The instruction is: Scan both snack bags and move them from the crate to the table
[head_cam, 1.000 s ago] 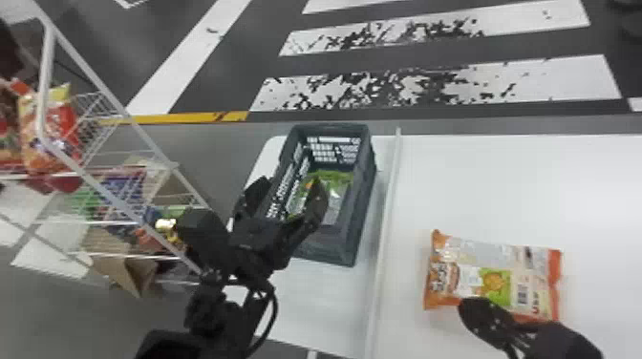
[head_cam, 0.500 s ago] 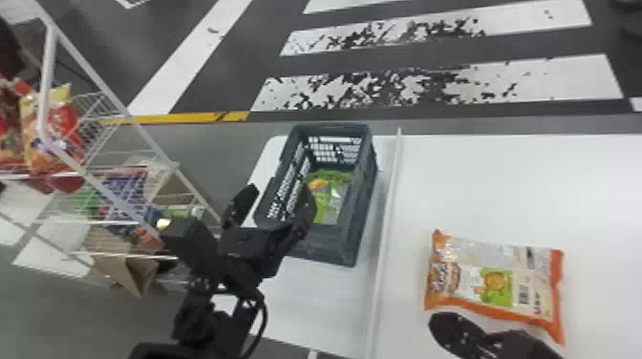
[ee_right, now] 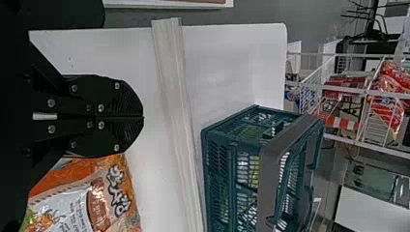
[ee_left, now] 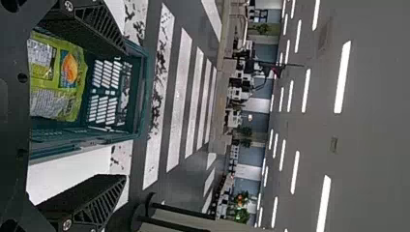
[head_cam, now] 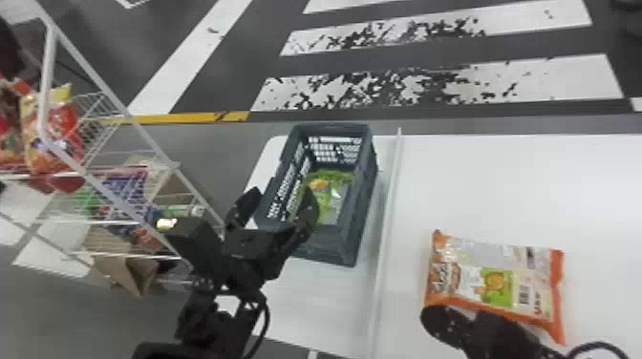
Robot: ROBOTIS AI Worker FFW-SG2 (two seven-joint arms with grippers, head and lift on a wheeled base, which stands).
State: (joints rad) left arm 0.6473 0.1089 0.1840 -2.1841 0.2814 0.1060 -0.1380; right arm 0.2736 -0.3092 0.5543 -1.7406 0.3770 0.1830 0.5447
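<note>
Both grippers had moved since the earlier head-view frames: my right gripper (ee_right: 141,116) had slid leftward along the near edge of the orange snack bag (head_cam: 492,281), and my left gripper (head_cam: 281,195) had drawn back a little from over the green snack bag (head_cam: 337,188). Its fingers stood apart with nothing between them; the right one's were pressed together, empty. For the task, I took this as one bag delivered and one to go: the orange bag lay flat on the white table (head_cam: 525,181), while the green bag lay inside the dark green crate (head_cam: 361,200). I could not tell whether either had been scanned. Against the earliest frame, more of the green bag was uncovered, and the orange bag's near corner, hidden then, now showed. The crate had kept its place. I judged that the left gripper needed to line up inside the walls before going down, lest a finger catch the rim.
</note>
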